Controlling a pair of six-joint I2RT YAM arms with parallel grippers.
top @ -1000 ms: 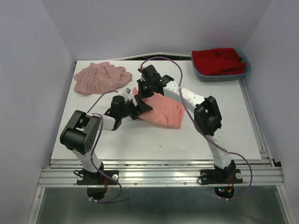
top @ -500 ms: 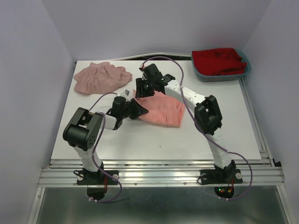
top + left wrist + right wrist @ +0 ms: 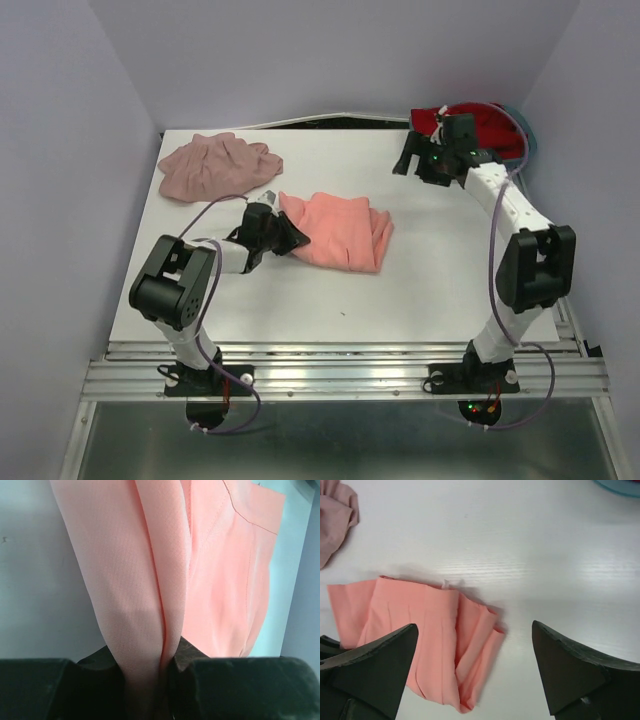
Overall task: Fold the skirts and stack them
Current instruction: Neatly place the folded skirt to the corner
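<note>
Here, from above, your left claw is clenched on the near-left edge of the salmon skirt, which lies as a folded bundle around the middle of the desk. The mauve skirt sits crumpled at the far left corner, close to the salmon one. Your right claw is raised at the far right, just beside a bin holding red cloth, and it carries nothing.

Through the left wrist camera, you see both dark fingers pressed together on a gathered fold of the salmon skirt. The fabric runs away from the left claw across the pale desk.

Through the right wrist camera, the right claw is released, its fingers spread wide with only the scene below between them. Beneath it lies the salmon skirt, pleats showing, flat on the desk. A corner of the mauve skirt shows at the upper left.
</note>
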